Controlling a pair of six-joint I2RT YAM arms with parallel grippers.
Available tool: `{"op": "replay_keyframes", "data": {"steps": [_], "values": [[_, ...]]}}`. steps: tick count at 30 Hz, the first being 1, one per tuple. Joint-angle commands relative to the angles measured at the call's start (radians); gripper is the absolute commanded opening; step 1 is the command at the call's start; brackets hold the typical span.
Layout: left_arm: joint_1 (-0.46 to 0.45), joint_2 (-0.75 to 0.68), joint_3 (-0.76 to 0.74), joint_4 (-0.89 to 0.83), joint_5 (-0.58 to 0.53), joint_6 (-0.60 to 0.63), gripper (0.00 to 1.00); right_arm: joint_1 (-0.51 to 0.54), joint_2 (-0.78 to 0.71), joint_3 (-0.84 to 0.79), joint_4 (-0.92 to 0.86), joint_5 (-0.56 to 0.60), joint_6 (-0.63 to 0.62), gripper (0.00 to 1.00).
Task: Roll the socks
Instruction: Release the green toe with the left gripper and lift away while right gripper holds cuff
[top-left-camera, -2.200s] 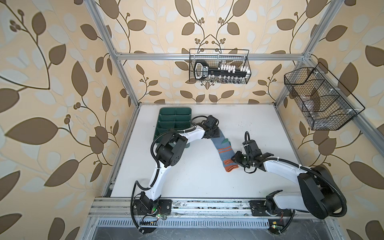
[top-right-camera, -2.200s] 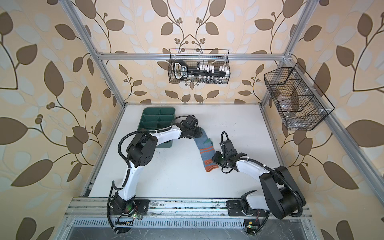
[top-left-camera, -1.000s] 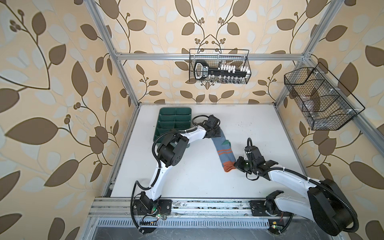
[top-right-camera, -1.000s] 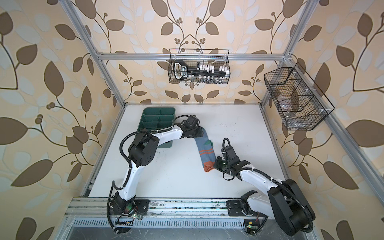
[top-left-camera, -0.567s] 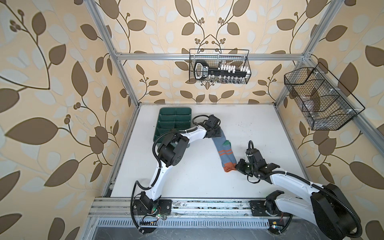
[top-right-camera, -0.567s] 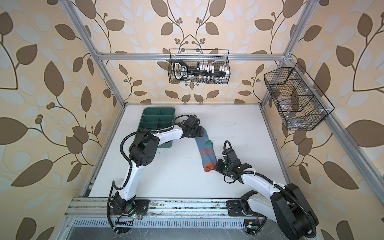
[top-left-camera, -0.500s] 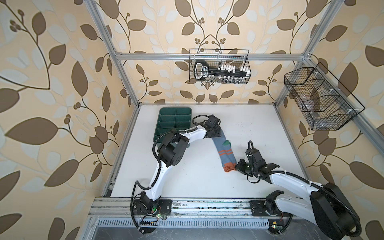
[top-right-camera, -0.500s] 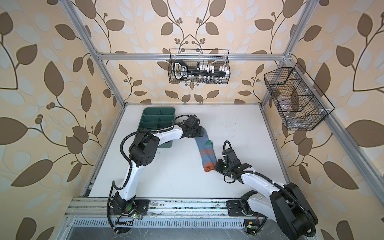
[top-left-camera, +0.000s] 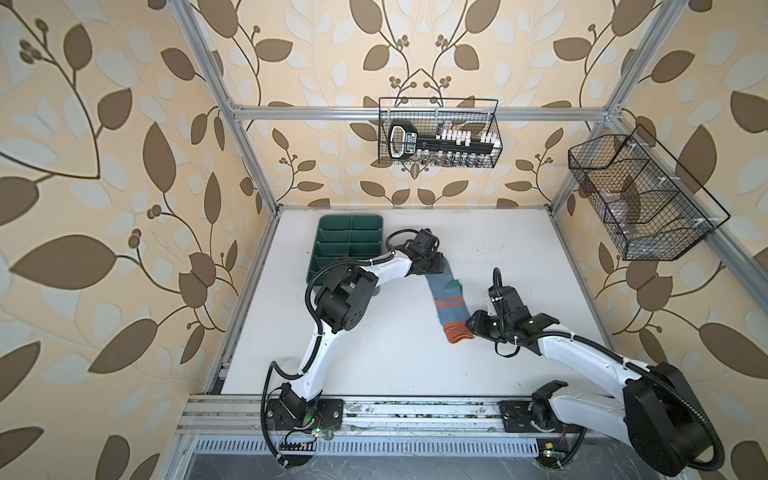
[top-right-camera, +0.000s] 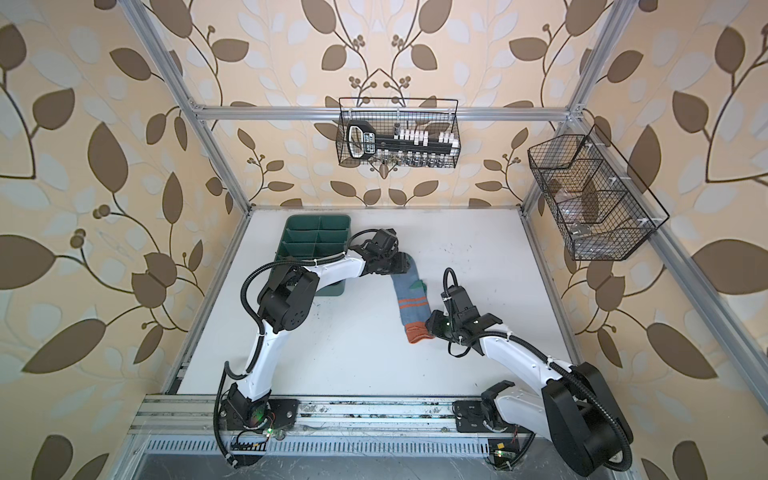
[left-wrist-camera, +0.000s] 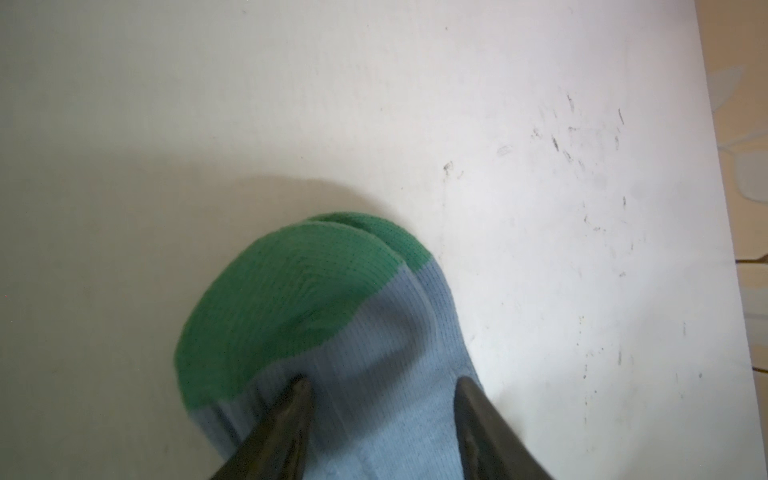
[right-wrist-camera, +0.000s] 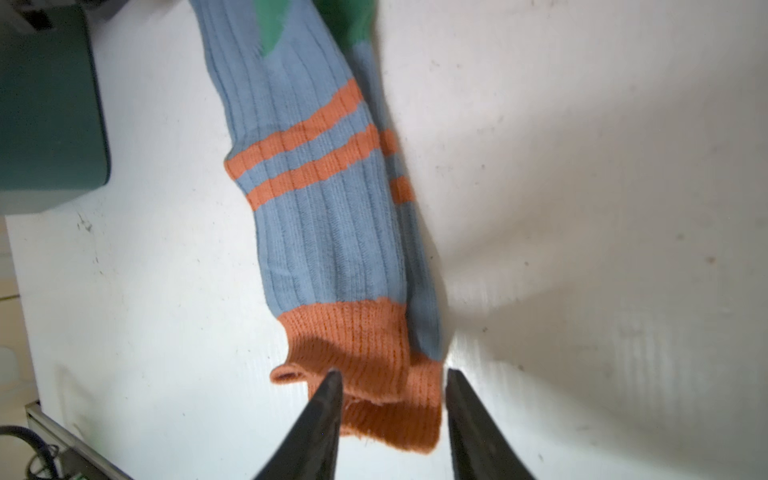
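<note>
1. The socks (top-left-camera: 446, 297) lie flat, one on top of the other, near the middle of the worktop (top-left-camera: 395, 374). They are to the right of the tray (top-left-camera: 332, 226) and apart from it.
2. In both top views they run aslant, with the toe end at the far side and the orange cuff (top-right-camera: 417, 332) at the near side.
3. The left end effector (left-wrist-camera: 382, 382) stands over the toe end with its jaws apart and not clamped. One finger (left-wrist-camera: 291, 415) presses into the blue knit just behind the green toes (left-wrist-camera: 282, 299). The other finger sits at the socks' edge.
4. The right end effector (right-wrist-camera: 392, 374) is low at the cuff with its jaws apart, and the cuff's end lies between the tips. I cannot tell whether the tips touch the knit.
5. In the right wrist view the lower sock peeks out along one side of the upper one. Its orange stripes (right-wrist-camera: 402, 190) are offset from the upper's.
6. The left arm (top-left-camera: 386, 266) passes over the tray's near corner.
</note>
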Motion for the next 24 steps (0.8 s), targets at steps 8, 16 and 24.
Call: {"op": "replay_keyframes", "data": {"steps": [8, 16, 24], "values": [[-0.001, -0.102, -0.058, -0.081, -0.001, 0.057, 0.99, -0.048, -0.193, 0.089, -0.124, -0.034, -0.245, 0.54], [-0.002, -0.294, -0.058, -0.095, 0.012, 0.118, 0.99, -0.052, -0.345, 0.124, -0.071, -0.012, -0.327, 0.55], [-0.003, -0.585, -0.155, -0.165, 0.014, 0.193, 0.99, -0.056, -0.362, 0.088, -0.061, 0.198, -0.295, 0.65]]}}
